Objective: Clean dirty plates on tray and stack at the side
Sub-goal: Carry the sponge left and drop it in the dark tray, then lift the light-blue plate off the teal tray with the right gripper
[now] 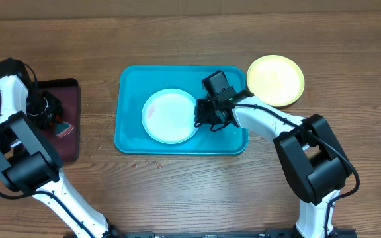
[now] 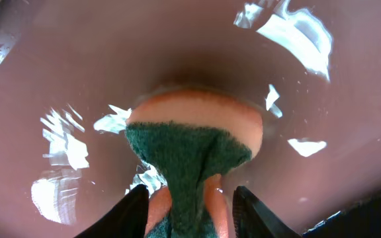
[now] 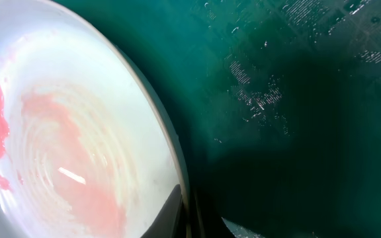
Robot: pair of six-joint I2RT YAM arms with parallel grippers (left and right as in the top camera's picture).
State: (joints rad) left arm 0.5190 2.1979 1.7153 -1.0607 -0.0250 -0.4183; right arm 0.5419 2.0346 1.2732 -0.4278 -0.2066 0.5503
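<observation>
The white plate (image 1: 170, 116) with pink-red smears lies on the turquoise tray (image 1: 127, 86). My right gripper (image 1: 200, 118) is shut on its right rim. In the right wrist view the fingers (image 3: 187, 211) pinch the rim of the white plate (image 3: 65, 132) from above and below, over the wet tray floor (image 3: 296, 99). The pale yellow-green plate (image 1: 276, 80) lies on the table right of the tray. No mint-blue plate shows separately. My left gripper (image 1: 47, 114) is opening around an orange and green sponge (image 2: 190, 142), its fingers (image 2: 189, 211) letting go of it over the maroon tray.
The small dark maroon tray (image 1: 68, 89) sits at the left of the table, its floor wet and glossy (image 2: 177, 46). The wooden table (image 1: 190, 185) surrounds both trays. A few crumbs lie in front of the turquoise tray.
</observation>
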